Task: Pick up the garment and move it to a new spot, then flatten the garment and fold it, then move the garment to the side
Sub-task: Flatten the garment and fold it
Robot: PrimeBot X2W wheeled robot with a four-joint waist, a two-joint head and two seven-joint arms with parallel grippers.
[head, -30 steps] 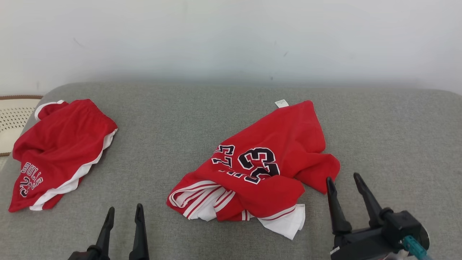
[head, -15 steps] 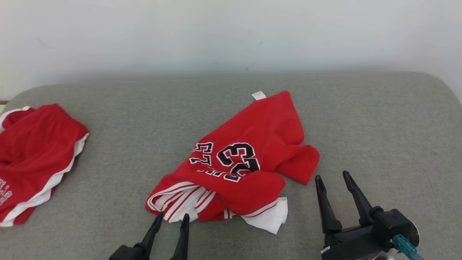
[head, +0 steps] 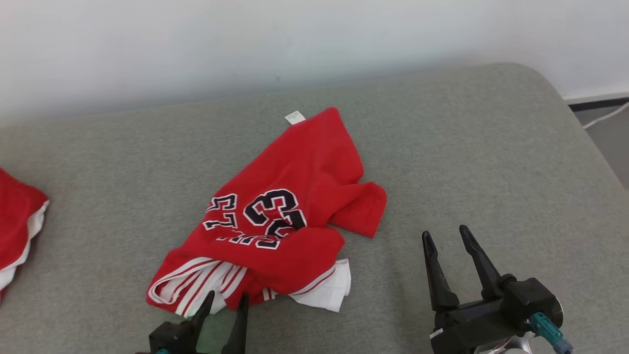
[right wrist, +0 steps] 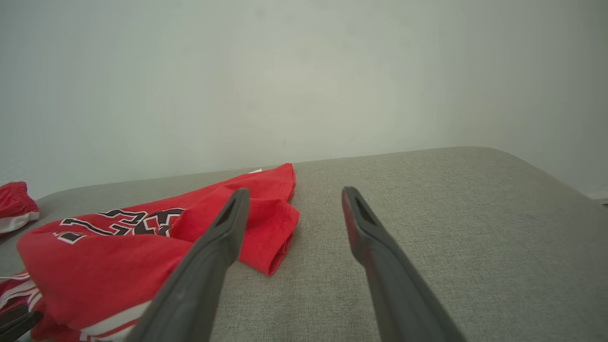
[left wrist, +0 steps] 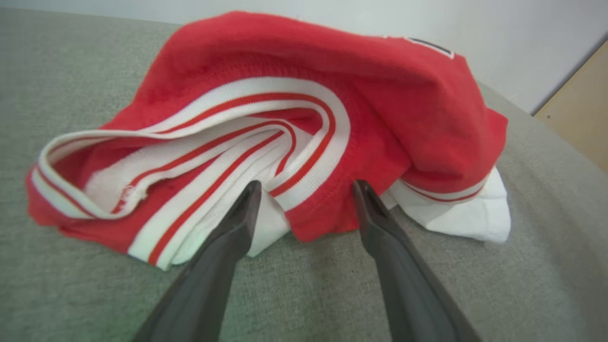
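A crumpled red jersey point(head: 304, 162) lies mid-cushion on a wide grey upholstered seat point(head: 491, 147), with two robot grippers near its front edge.

The seat runs along a pale wall point(head: 295, 39). The jersey shows dark number 23s and has a red-and-white striped hem toward the robot. A second red garment with white trim point(head: 17, 216) lies well apart at the far left. The right gripper point(head: 443, 232) hovers over bare cushion beside the jersey's sleeve, fingers spread and holding nothing. The left gripper point(head: 226, 295) is also spread wide, its tips at the striped hem with a fold between them. A small white label point(head: 294, 117) sticks out at the jersey's far corner. A second ago the left gripper stood short of the jersey; the camera has swung right since.
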